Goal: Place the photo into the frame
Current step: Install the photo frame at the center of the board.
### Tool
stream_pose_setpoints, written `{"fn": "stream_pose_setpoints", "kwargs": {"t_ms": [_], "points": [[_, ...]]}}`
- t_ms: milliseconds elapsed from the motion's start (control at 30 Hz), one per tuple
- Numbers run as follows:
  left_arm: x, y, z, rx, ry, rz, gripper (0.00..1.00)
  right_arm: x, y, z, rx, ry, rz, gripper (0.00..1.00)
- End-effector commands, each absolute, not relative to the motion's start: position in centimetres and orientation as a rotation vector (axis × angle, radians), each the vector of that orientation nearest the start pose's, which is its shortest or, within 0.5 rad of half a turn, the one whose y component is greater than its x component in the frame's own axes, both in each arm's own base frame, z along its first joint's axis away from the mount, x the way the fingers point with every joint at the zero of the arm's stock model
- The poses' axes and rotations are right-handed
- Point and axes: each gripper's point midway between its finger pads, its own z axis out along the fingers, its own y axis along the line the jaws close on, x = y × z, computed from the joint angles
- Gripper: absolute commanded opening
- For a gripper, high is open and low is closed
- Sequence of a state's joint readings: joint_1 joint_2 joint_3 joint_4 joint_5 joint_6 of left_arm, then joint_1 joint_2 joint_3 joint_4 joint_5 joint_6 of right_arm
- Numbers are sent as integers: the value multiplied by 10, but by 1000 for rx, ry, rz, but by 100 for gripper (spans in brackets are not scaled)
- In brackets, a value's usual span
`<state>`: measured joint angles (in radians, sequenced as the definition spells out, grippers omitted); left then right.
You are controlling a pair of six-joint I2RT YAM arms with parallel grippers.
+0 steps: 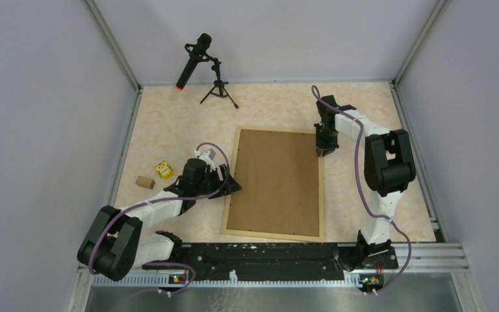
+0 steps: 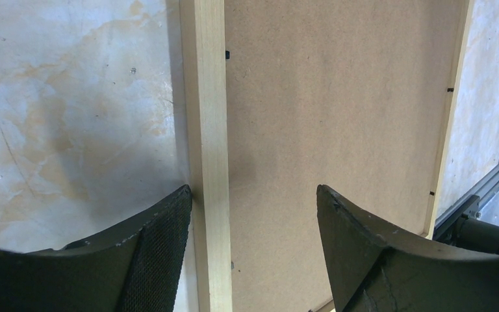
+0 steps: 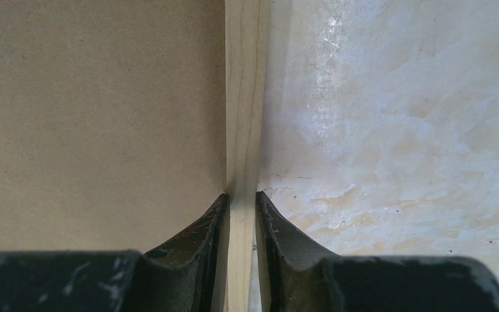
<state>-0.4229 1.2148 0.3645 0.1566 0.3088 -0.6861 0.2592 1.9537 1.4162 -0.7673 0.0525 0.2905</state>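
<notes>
1. Top view: the frame (image 1: 273,235) lies flat in the middle of the table (image 1: 377,110), back side up, its long rails running away from the arm bases. A brown board (image 1: 279,182) fills it from rail to rail.
2. Same view: the left gripper (image 1: 234,183) sits low at the frame's left rail, about halfway along, fingers spread wide. The right gripper (image 1: 325,151) is down on the right rail near the far corner.
3. Off to the left, well apart from the frame, sit a yellow block (image 1: 164,170) and a brown block (image 1: 145,182). A mic (image 1: 198,55) on a small tripod stands at the back.
4. Left wrist: the left gripper (image 2: 253,192) is wide, gripping nothing. One finger (image 2: 156,247) hangs over the table (image 2: 71,97) just outside the left rail of the frame (image 2: 208,97), the other over the board (image 2: 338,97). So it straddles the rail.
5. Right wrist: the right gripper (image 3: 242,196) is narrow and pinches the right rail of the frame (image 3: 247,97), one finger on the board (image 3: 97,97) side, the other on the table (image 3: 396,117) side, both against the wood.
</notes>
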Motion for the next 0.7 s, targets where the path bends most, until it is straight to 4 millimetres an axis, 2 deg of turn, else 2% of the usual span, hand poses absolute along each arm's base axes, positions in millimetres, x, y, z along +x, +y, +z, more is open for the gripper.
{"fn": "stream_pose_setpoints", "kwargs": {"t_ms": [0, 200, 667], "points": [[230, -189, 36, -149, 2413, -885, 75, 372, 99, 19, 54, 2899, -17, 20], [230, -189, 36, -150, 2414, -885, 75, 377, 98, 26, 56, 2883, -22, 18], [230, -189, 36, -149, 2416, -883, 76, 370, 87, -9, 68, 2937, -130, 18]]}}
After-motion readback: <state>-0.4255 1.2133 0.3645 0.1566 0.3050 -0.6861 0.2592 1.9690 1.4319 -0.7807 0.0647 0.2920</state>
